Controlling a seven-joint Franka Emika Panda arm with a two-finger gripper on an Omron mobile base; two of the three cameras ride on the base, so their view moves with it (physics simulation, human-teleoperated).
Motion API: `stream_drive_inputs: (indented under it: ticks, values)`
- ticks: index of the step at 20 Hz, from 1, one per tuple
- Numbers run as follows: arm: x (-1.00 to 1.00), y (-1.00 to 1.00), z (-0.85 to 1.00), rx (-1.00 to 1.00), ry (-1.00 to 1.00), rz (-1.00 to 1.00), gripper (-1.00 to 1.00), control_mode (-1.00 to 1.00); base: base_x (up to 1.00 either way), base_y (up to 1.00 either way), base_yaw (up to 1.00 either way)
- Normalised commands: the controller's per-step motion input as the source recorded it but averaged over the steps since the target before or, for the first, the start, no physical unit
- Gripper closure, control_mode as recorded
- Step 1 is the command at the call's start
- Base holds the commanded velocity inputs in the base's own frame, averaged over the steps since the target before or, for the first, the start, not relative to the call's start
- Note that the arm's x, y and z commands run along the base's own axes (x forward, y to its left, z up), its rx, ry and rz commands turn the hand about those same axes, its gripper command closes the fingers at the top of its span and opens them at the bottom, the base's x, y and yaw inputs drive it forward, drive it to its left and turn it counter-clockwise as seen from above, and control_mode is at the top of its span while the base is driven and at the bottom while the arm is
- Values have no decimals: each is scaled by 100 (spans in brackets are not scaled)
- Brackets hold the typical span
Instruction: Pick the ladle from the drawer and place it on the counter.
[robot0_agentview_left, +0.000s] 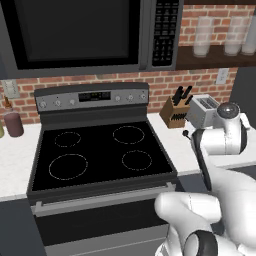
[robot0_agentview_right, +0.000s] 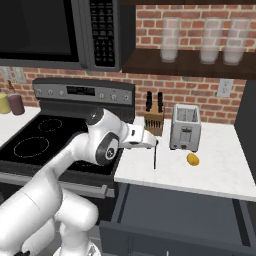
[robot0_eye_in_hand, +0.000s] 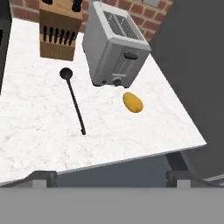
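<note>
1. The ladle (robot0_eye_in_hand: 73, 99) lay flat on the white tabletop (robot0_eye_in_hand: 35, 131), clear of the gripper (robot0_eye_in_hand: 109, 177).
2. Its long axis ran from the back of the tabletop toward the front edge. In the hand view the bowl end pointed toward the knife block (robot0_eye_in_hand: 59, 33) and the brick wall, and the handle tip pointed toward the front edge, slanted slightly to the right.
3. The ladle was black all over: a small round bowl at one end and a thin straight handle.
4. In the right base view the ladle (robot0_agentview_right: 155, 155) appeared as a thin dark line just beyond the hand, between the knife block (robot0_agentview_right: 154, 120) and the front edge.
5. The toaster (robot0_eye_in_hand: 114, 46) stood just beside the bowl end, to its right in the hand view. A small yellow item (robot0_eye_in_hand: 132, 102) lay in front of the toaster, near the handle but apart from it.
6. The gripper hung above the front edge of the tabletop with its fingers (robot0_eye_in_hand: 41, 177) spread wide and nothing between them.
7. The drawer (robot0_agentview_right: 175, 215) below the tabletop stood pulled out.
8. The stovetop (robot0_agentview_left: 97, 152) lay left of the tabletop section carrying the ladle.
</note>
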Motion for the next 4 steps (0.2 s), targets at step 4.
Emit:
stream_drive_inputs:
  ticks: [4]
  values:
    - [-61,56,60,-16,-17,-11,-100,-100,0,0,0]
